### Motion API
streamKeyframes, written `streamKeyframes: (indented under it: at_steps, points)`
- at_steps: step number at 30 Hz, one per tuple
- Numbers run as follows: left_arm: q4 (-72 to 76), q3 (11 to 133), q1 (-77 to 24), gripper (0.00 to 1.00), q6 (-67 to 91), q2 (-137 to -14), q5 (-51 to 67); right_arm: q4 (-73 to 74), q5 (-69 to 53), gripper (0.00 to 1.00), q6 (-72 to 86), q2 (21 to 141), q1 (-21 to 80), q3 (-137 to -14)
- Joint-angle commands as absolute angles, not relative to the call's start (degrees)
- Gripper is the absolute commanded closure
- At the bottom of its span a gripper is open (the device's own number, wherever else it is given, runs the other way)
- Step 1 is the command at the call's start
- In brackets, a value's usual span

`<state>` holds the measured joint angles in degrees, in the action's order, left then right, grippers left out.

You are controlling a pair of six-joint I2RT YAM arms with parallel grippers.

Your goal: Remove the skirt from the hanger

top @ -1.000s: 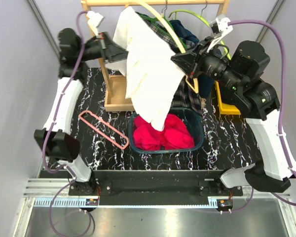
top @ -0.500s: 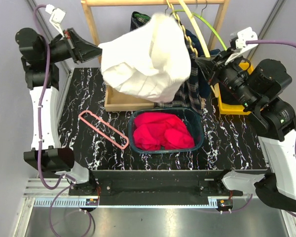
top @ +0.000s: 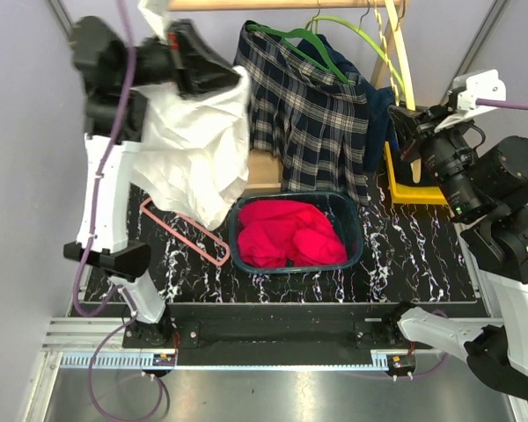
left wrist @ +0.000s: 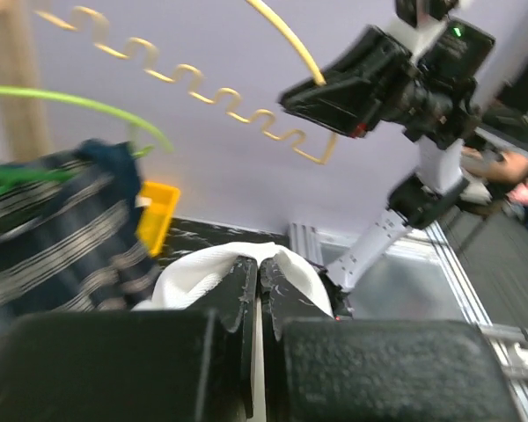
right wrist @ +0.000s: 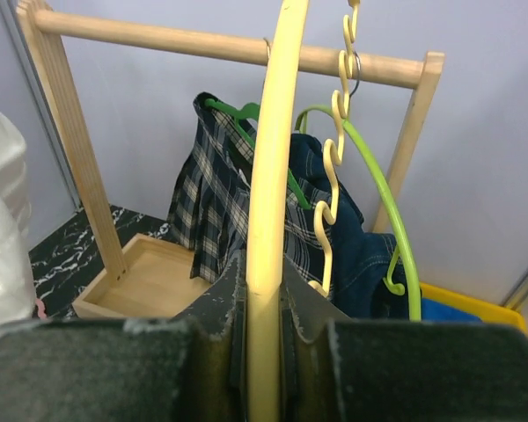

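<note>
The plaid skirt (top: 308, 114) hangs on the dark green hanger (top: 282, 40) from the wooden rail, above the basket. It also shows in the right wrist view (right wrist: 218, 207), with the dark green hanger (right wrist: 243, 115) at its top. My left gripper (top: 238, 81) is shut on a white garment (top: 194, 149), held up left of the skirt; the cloth bulges over the fingertips in the left wrist view (left wrist: 202, 268). My right gripper (top: 399, 119) is shut on a pale yellow hanger (right wrist: 273, 158), right of the skirt. Neither gripper touches the skirt.
A lime-green hanger (right wrist: 383, 193) carries a dark blue denim garment (right wrist: 356, 255) behind the skirt. A dark teal basket (top: 356, 237) holds a red garment (top: 290, 237). A pink hanger (top: 185, 229) lies on the table. A yellow bin (top: 414, 189) stands at right. The wooden rack post (right wrist: 79, 167) stands at left.
My left arm has swung left, pulling the white garment off the pale yellow hanger. My right arm has drawn right with that hanger. The skirt now shows uncovered.
</note>
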<state>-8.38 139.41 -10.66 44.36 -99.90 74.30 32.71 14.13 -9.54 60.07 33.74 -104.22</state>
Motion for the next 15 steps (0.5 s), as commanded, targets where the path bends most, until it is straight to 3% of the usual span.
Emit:
streamKeyframes:
  at_steps: [1, 9, 15]
  points:
    - [-12.74, 143.70, -21.08, 1.00, 38.94, -102.83, 70.05, 26.28, 14.06, 1.00, -7.83, 59.33, 33.84, -105.73]
    - [-13.89, 142.56, -26.98, 1.00, 37.09, -104.77, 68.91, 24.61, 15.11, 1.00, -6.77, 56.60, 33.84, -109.16]
    - [-14.33, 134.83, -26.37, 1.00, 34.98, -103.10, 69.26, 24.52, 15.82, 1.00, -7.47, 55.81, 33.75, -110.65]
